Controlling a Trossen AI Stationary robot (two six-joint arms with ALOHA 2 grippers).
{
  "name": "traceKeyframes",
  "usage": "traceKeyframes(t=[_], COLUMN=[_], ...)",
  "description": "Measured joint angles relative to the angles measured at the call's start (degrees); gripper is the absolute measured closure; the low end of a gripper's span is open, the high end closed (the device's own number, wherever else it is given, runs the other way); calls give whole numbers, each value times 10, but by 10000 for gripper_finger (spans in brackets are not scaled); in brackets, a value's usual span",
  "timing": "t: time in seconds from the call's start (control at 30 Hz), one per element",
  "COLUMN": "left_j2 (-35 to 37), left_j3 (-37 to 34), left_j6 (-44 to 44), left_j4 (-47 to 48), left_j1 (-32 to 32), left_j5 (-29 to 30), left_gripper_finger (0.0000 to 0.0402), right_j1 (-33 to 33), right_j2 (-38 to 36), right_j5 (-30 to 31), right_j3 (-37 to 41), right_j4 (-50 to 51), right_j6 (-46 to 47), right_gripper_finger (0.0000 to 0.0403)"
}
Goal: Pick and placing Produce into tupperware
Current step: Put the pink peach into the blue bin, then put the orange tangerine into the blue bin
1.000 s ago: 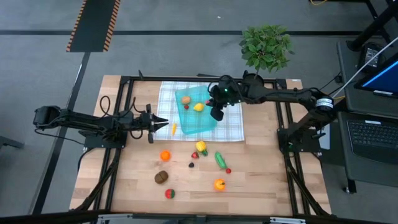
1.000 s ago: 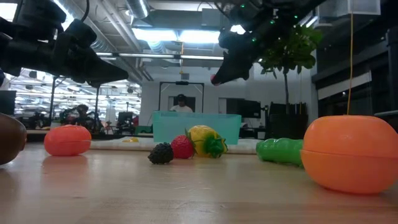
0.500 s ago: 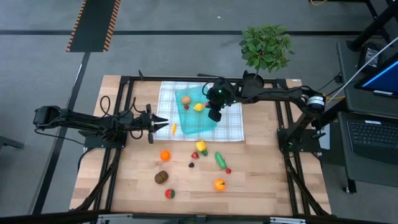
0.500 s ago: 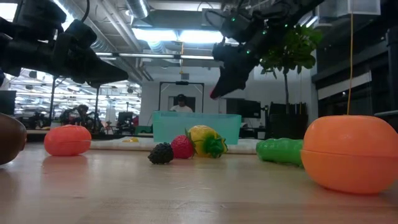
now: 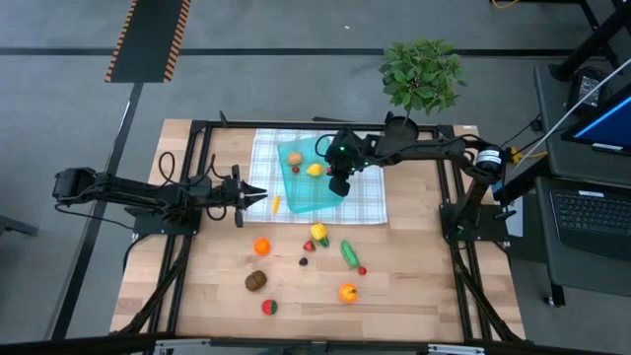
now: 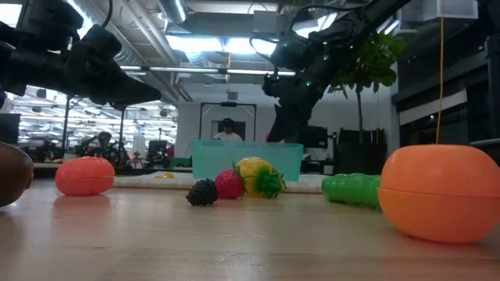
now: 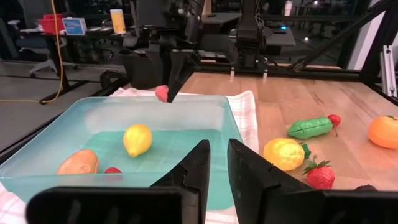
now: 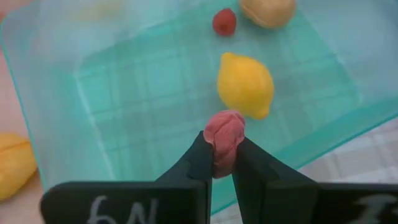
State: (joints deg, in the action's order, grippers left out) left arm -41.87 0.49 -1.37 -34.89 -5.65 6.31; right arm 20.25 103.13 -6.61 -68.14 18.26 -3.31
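- While the right gripper (image 8: pixel 222 163) hangs over the tupperware (image 5: pixel 308 200), we read the step in hand as the delivery of one piece of produce: its jaws are clamped on a small pinkish-red berry (image 8: pixel 224 138), pinched between the two fingertips.
- We place that berry above the container's floor, near the wall on the right arm's side and just beside the yellow lemon (image 8: pixel 245 84) lying inside.
- We also find inside the container a tan potato-like piece (image 7: pixel 78 162) and a small red berry (image 8: pixel 224 21); the container itself rests on the checked cloth (image 5: pixel 365 205) at the far middle of the table (image 5: pixel 424 286).
- We note the left gripper (image 5: pixel 258 197) waiting off the container's left side, well above the table; its fingers (image 7: pixel 194 167) stand nearly together with only a narrow gap, and nothing lies between them.
- We see a small orange piece (image 5: pixel 275 205) lying just beside the container's left edge, near the left gripper.
- We count the remaining produce on the bare wood nearer the front: an orange (image 5: pixel 261 247), a kiwi (image 5: pixel 256 281), a cucumber (image 5: pixel 349 252), a yellow fruit (image 5: pixel 318 233) and several small red pieces.
- We judge that the next move calls for parting the right jaws so that the berry drops inside the walls, then lifting clear and reaching for another piece.
- We judge the task well short of done, since most pieces lie outside.
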Motion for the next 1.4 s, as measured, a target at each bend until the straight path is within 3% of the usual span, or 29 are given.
traceKeyframes(t=[0.23, 0.73, 0.97, 1.17, 1.4], left_j2=[0, 0, 0, 0, 0], left_j3=[0, 0, 0, 0, 0], left_j6=[0, 0, 0, 0, 0], left_j4=[0, 3, 3, 0, -3], left_j1=[0, 0, 0, 0, 0], left_j5=[0, 0, 0, 0, 0], left_gripper_finger=[364, 332, 320, 313, 324], right_j1=[0, -2, -5, -30, -49], right_j2=[0, 0, -9, -77, -171], right_j5=[-11, -10, -10, -9, -9], right_j3=[0, 0, 0, 6, 131], right_j4=[-2, -18, -7, -10, -152], right_j6=[-4, -16, -25, -54, -62], right_gripper_finger=[344, 218, 208, 208, 208])
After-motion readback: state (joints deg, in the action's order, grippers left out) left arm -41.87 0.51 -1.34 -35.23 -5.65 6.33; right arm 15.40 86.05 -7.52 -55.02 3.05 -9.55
